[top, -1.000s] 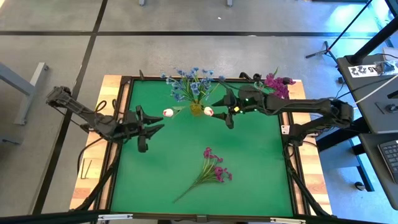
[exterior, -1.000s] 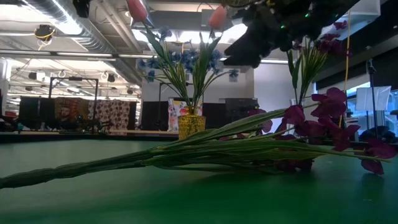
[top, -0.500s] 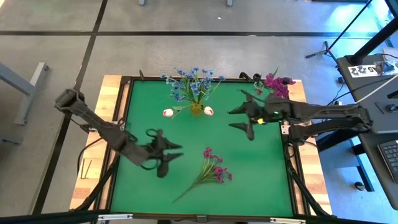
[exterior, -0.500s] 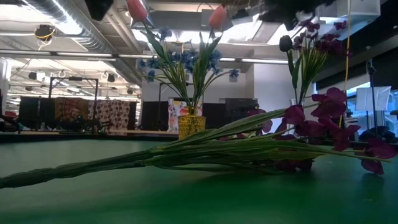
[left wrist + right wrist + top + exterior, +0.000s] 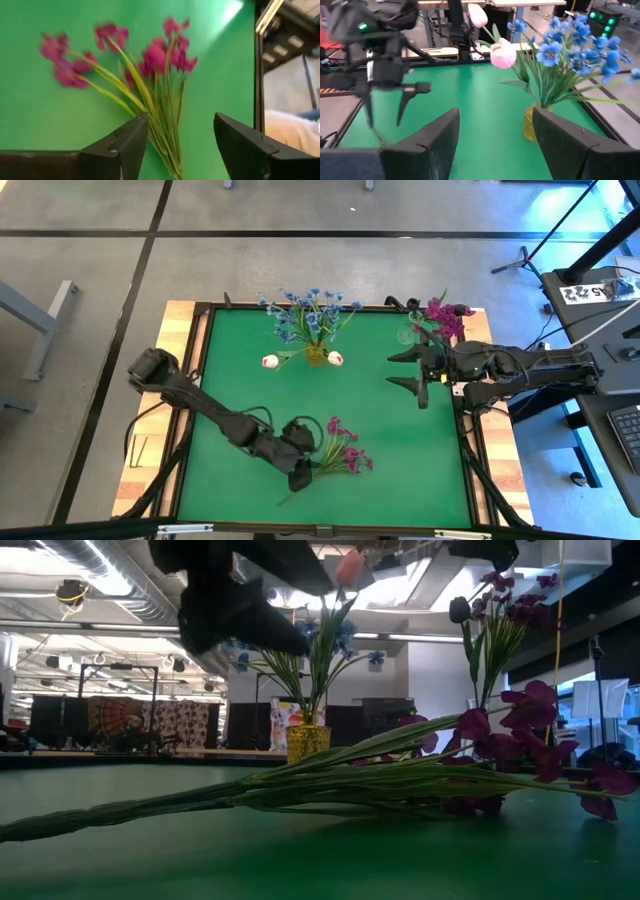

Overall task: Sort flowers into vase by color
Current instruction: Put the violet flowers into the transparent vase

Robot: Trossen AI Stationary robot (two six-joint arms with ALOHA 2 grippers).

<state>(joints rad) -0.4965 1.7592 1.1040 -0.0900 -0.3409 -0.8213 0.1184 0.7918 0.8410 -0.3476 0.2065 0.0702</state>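
A: Where is the left arm?

B: It reaches low across the mat [image 5: 230,360], its gripper [image 5: 304,457] hanging over the stems of the magenta bunch [image 5: 340,457] that lies flat. The fingers [image 5: 122,145] stand apart with nothing between them; in the wrist view the stems run up into the gap and the blossoms fan out ahead.

A: And the right arm?

B: It stretches in from the table's edge, the right gripper [image 5: 409,373] above bare mat, fingers [image 5: 432,137] spread and empty. The yellow vase [image 5: 316,357] sits well ahead of it, and the magenta flowers [image 5: 442,316] already standing in the second vase are just beside its wrist.

A: What does the low view add?

B: The bunch's stems [image 5: 300,785] lie level on the mat, and the left gripper shows as a dark shape overhead, clear of them. The right wrist view shows blue flowers [image 5: 575,45] and two pale tulips [image 5: 502,55] in the yellow vase, and the left arm beyond.
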